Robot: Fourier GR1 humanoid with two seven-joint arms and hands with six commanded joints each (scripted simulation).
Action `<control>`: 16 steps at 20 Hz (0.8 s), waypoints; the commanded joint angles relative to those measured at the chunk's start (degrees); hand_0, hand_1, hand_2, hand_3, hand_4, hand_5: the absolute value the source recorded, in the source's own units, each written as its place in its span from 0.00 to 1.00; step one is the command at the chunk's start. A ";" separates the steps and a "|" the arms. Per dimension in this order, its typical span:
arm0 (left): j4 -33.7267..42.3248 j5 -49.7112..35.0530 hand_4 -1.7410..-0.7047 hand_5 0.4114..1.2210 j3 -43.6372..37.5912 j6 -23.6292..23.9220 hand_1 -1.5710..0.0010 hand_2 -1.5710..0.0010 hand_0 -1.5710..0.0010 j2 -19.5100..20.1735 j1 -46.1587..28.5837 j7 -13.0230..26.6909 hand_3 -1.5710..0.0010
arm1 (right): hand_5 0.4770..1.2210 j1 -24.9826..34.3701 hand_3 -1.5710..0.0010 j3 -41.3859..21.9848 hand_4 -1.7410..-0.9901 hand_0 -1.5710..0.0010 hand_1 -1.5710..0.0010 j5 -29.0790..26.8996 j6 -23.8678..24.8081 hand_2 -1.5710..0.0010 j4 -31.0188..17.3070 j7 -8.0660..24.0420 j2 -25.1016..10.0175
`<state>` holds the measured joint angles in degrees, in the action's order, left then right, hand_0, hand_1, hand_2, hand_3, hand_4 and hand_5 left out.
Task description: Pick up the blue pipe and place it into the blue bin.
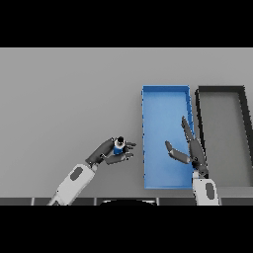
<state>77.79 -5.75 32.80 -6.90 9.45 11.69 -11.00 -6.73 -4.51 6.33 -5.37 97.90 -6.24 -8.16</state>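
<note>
On my flat grey bench point(64, 99) there are two bins side by side, right of centre: one shallow blue rectangular bin point(165, 90) and one dark grey, black-rimmed rectangular bin point(222, 89) just to its right, long sides nearly touching. Both run lengthwise away from me. I see nothing lying inside either.

One pipe only: a short blue pipe with a white-rimmed, dark open end, small cylinder, standing roughly upright in my grasp. It sits just left of the blue bin's left wall, near the bin's lower half, not over the bin. The only thing between the pipe and the bin floor is that left wall.

My left hand point(109, 153) is clenched round the blue pipe, fingers and thumb curled about it, fingertips pointing toward the bin wall. Can't tell whether the pipe's lower end touches the bench or is lifted off it.

My right hand point(190, 150) is over the blue bin's right half, near the wall it shares a gap with the dark bin. Fingers straight and pointing away from me, thumb splayed out to the left; it is released, holds nothing. It sits above part of the bin floor on the right side; the left and upper parts of the floor are uncovered.
</note>
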 commanded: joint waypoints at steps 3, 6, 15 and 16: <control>4.11 -0.59 0.03 0.97 0.26 0.23 0.04 0.04 0.05 -0.06 0.41 -0.74 0.10 | 0.20 0.03 1.00 0.41 0.66 1.00 1.00 -0.29 -0.04 1.00 0.15 1.07 -0.42; 8.01 -1.37 0.02 0.98 0.88 -0.10 0.02 0.02 0.03 -0.57 1.92 0.25 0.08 | 0.20 -0.48 1.00 -0.16 0.68 1.00 1.00 0.98 0.48 1.00 0.23 0.26 -0.15; 13.49 -2.81 0.01 1.00 1.96 -1.61 0.00 0.00 0.00 -0.03 5.16 7.67 0.08 | 0.20 -0.85 1.00 0.38 0.74 1.00 1.00 1.01 0.63 1.00 -0.21 -1.48 -0.44; 12.80 -2.47 0.01 1.00 2.27 -1.75 0.00 0.00 0.00 -0.22 4.98 7.84 0.08 | 0.20 -1.19 1.00 0.35 0.74 1.00 1.00 1.06 0.79 1.00 0.05 -1.63 -0.32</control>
<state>90.58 -8.31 35.07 -8.76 9.22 16.64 -3.04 -7.93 -4.17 7.40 -4.59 97.95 -7.93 -8.48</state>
